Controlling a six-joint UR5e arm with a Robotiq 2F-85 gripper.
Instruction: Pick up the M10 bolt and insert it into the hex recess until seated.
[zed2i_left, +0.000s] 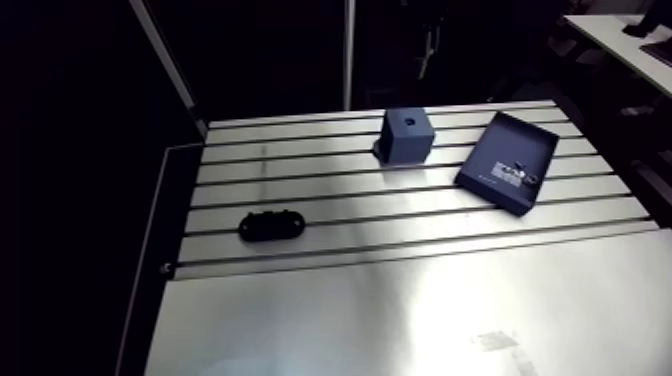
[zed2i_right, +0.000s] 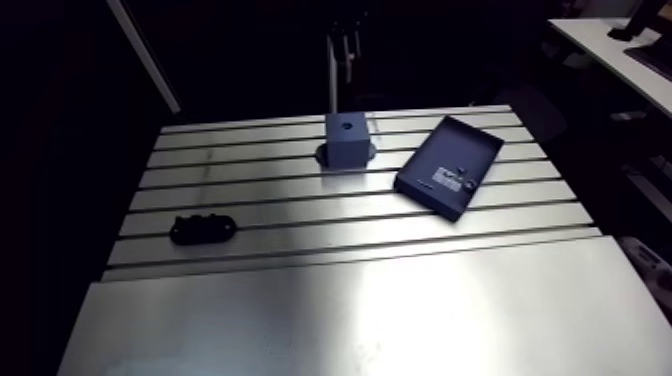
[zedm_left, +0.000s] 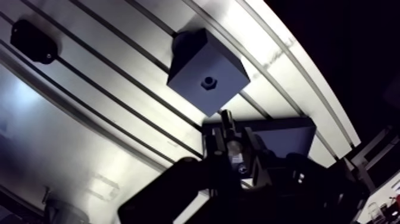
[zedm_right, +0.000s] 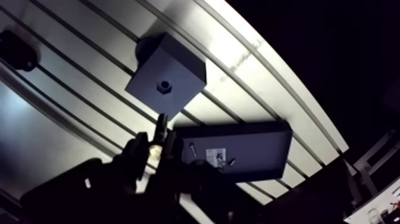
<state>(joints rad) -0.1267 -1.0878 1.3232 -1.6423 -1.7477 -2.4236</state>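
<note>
Gripping bolt (zedm_right: 159, 124), end effector (zedm_right: 156, 143) wrist-view only

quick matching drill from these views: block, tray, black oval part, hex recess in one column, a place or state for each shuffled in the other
1 block
2 tray
3 black oval part
4 hex recess

a in the middle of a top face
b lies askew, small parts inside
c alone, away from the other things
d stands upright next to the tray

Pairs: 1-d, 2-b, 3-c, 4-a
</note>
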